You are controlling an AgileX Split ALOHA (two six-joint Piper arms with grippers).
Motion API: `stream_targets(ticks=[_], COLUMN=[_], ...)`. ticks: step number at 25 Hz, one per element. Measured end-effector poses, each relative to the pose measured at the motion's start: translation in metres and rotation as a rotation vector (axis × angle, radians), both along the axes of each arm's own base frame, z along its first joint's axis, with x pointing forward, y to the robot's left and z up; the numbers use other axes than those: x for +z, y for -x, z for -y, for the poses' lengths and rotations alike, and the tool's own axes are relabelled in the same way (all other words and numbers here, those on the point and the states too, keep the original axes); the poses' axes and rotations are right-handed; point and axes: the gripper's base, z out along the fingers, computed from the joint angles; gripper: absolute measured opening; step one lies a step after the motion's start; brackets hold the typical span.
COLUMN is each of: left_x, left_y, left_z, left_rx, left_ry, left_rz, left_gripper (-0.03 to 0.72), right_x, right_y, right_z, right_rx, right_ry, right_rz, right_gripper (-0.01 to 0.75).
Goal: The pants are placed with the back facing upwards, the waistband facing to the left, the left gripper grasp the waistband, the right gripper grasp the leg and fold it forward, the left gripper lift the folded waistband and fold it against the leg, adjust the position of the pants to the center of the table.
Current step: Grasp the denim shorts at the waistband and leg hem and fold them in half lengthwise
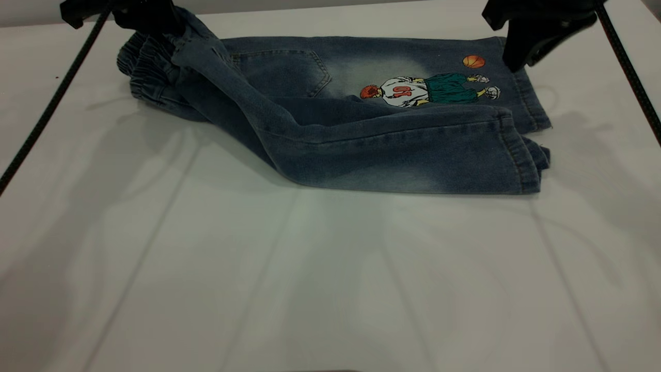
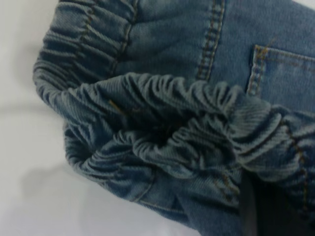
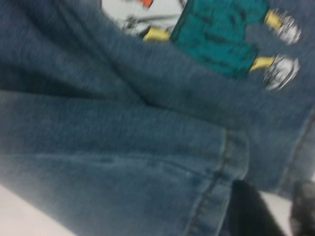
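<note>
- Pants (image 1: 330,113) lay at the far part of the counter (image 1: 310,289), waistband (image 1: 150,72) toward the left, hems toward the right; not centred, well toward the far edge
- Plain leg (image 1: 403,155) lay folded over, draped partly across the printed leg; cartoon print (image 1: 428,89) and one back pocket (image 1: 281,72) were left uncovered; fold looked loose and skewed, not edge to edge
- Left tool (image 1: 147,20) sat at the top-left at the waistband, denim rising up to it; it looked clamped on the waistband, though the jaws were hidden in the exterior view; left wrist view showed bunched elastic (image 2: 162,123) close up and a dark finger (image 2: 256,206) against the cloth
- Right tool (image 1: 537,39) hung above the far right hem, apart from the cloth in the exterior view; could not tell if open or closed; right wrist view showed only a dark finger edge (image 3: 251,211) by the leg's hem (image 3: 216,182)
- Risks, as a judgement: waistband was gathered thick, so the grip could hold only one layer and slip on the lift; lifting from one corner could drag the loose leg off the printed leg and undo the fold; the skew could carry into the second fold; pants sat near the far edge, so a pull could shift them farther off centre
</note>
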Motion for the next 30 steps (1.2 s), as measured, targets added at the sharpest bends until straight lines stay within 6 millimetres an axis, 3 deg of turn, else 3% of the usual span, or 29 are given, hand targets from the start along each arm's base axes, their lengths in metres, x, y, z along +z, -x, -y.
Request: stream_targets(ticks=[3, 7, 11, 17, 24, 30], left_x=[-0.001, -0.001, -0.001, -0.001, -0.002, -0.002], left_y=[0.001, 0.002, 0.002, 0.002, 0.004, 0.004], left_z=[0.000, 0.000, 0.000, 0.000, 0.001, 0.001], left_rx=[-0.020, -0.041, -0.046, -0.064, -0.079, -0.087], left_ry=[-0.012, -0.025, -0.027, -0.039, -0.046, -0.050], left_rz=[-0.006, -0.013, -0.018, -0.016, -0.028, -0.031], left_gripper=[0.093, 0.093, 0.093, 0.093, 0.093, 0.093], right_x=[-0.006, -0.027, -0.045, -0.048, -0.048, -0.068], right_y=[0.000, 0.000, 0.001, -0.001, -0.007, -0.007], right_z=[-0.001, -0.006, -0.010, -0.010, -0.009, -0.009], right_rx=[0.028, 0.186, 0.331, 0.450, 0.470, 0.470], right_ry=[0.006, 0.058, 0.096, 0.137, 0.165, 0.167], right_rz=[-0.009, -0.023, -0.038, 0.003, 0.080, 0.046], right_gripper=[0.324, 0.447, 0.464, 0.453, 0.452, 0.452])
